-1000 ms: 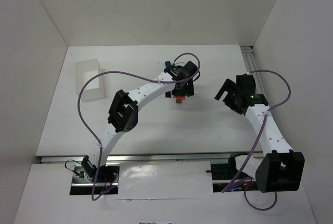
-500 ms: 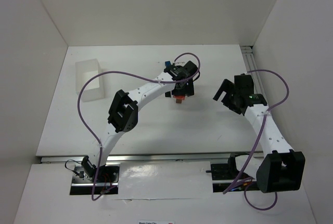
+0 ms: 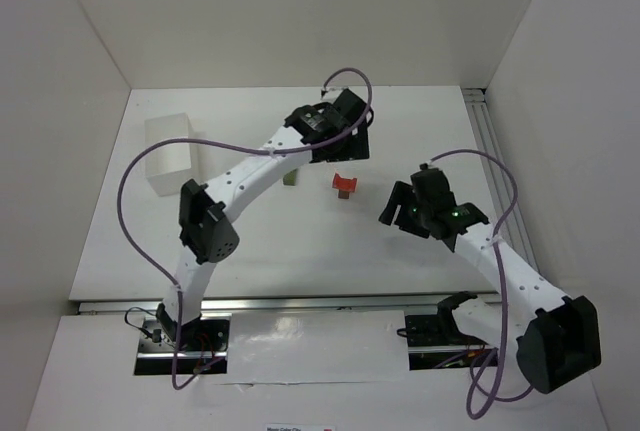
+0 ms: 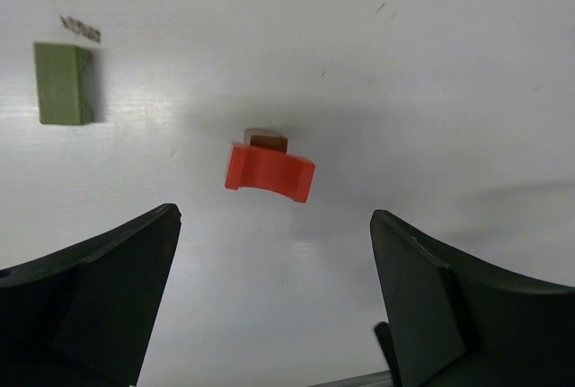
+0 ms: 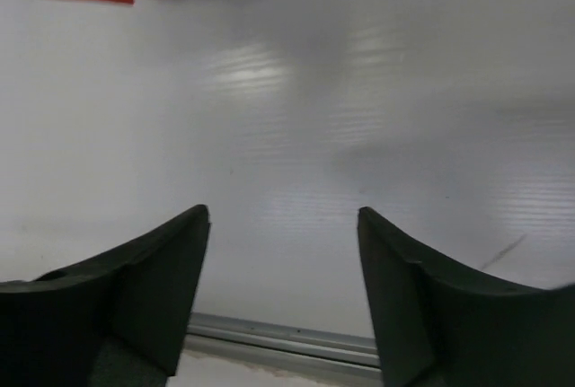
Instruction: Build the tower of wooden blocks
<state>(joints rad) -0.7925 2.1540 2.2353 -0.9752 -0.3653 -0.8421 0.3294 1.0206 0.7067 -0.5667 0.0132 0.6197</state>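
Farthest left of the red block, and well apart from it, stands the white tray, which plays no part in the stack. Nearer, but still clear to the red block's left, the olive green block lies alone on the surface. The left end effector hangs just beyond the red block, released, its fingers spread wide with the red block in view between them.

The tower so far looks like two pieces: the red block sits on a brown-orange block, of which only a thin edge shows from above. The red piece appears wider than its support, so it probably overhangs.

To the right of the red block, near it but not touching, the right end effector is also released and holds nothing.

The stack is small and light against these broad fingers, so one brushing it would likely slide or topple the red block. With both arms close around it, they could also knock each other. Picking up the olive block risks pushing it flat along the surface rather than gripping it.
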